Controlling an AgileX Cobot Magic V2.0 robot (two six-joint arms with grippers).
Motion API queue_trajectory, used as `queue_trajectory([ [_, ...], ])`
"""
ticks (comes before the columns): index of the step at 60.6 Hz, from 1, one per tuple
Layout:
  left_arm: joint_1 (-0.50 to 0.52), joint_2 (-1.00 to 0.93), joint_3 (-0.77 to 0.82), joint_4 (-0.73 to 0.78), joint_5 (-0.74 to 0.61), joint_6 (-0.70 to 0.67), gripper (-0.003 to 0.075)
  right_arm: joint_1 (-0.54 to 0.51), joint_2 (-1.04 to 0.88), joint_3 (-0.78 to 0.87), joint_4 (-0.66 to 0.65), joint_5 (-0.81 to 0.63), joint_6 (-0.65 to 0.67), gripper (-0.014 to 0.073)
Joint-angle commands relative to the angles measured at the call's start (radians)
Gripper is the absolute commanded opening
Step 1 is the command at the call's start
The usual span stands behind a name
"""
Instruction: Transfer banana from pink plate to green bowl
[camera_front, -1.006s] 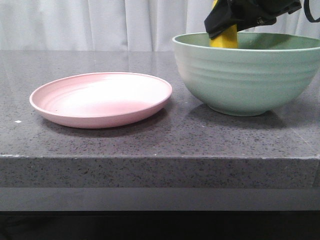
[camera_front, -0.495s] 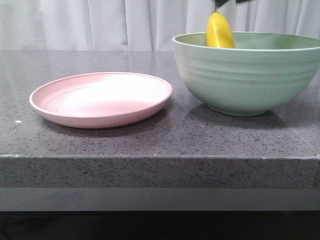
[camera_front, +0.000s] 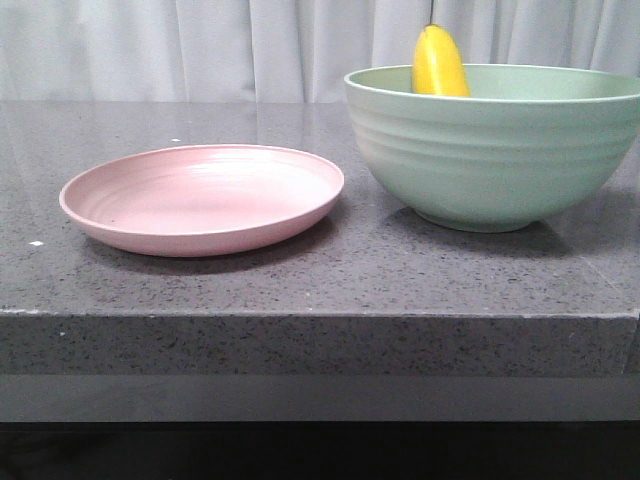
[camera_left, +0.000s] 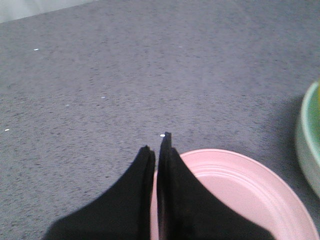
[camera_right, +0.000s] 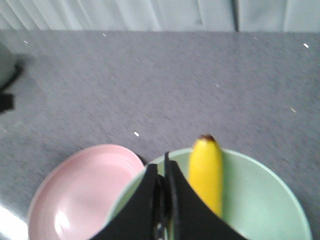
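Observation:
The banana (camera_front: 438, 62) leans inside the green bowl (camera_front: 492, 150) against its far wall, tip above the rim; it also shows in the right wrist view (camera_right: 206, 175) inside the bowl (camera_right: 260, 200). The pink plate (camera_front: 203, 196) lies to the bowl's left with nothing on it, and shows in the right wrist view (camera_right: 82, 192) and left wrist view (camera_left: 240, 195). My right gripper (camera_right: 161, 167) is shut and holds nothing, above the bowl beside the banana. My left gripper (camera_left: 156, 145) is shut and holds nothing, above the plate's edge. Neither gripper shows in the front view.
The plate and bowl stand on a dark grey speckled counter (camera_front: 300, 280) whose front edge runs across the front view. A pale curtain (camera_front: 200, 45) hangs behind it. The bowl's rim shows at the side of the left wrist view (camera_left: 307, 145).
The right gripper has let go of the banana and risen out of the front view. The banana stays leaning in the bowl. The plate and bowl have not moved.

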Motion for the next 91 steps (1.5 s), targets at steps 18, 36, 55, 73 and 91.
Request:
queue_trajectory([
  [18, 0.191, -0.279, 0.142, 0.015, -0.186, -0.054, -0.002, -0.081, -0.183, 0.05, -0.367, -0.111, 0.212, -0.006],
  [36, 0.293, -0.66, 0.575, 0.015, -0.326, -0.054, -0.002, 0.074, -0.486, 0.363, -0.367, -0.356, 0.154, -0.006],
  [55, 0.303, -1.031, 0.944, 0.011, -0.398, -0.054, -0.002, 0.11, -0.837, 0.722, -0.364, -0.413, 0.154, -0.006],
  [73, 0.303, -1.158, 1.005, 0.011, -0.409, -0.054, -0.002, 0.11, -1.06, 0.894, -0.32, -0.487, 0.154, -0.006],
  [91, 0.303, -1.158, 1.005, 0.011, -0.408, -0.054, -0.002, 0.11, -1.068, 0.894, -0.313, -0.495, 0.155, -0.006],
])
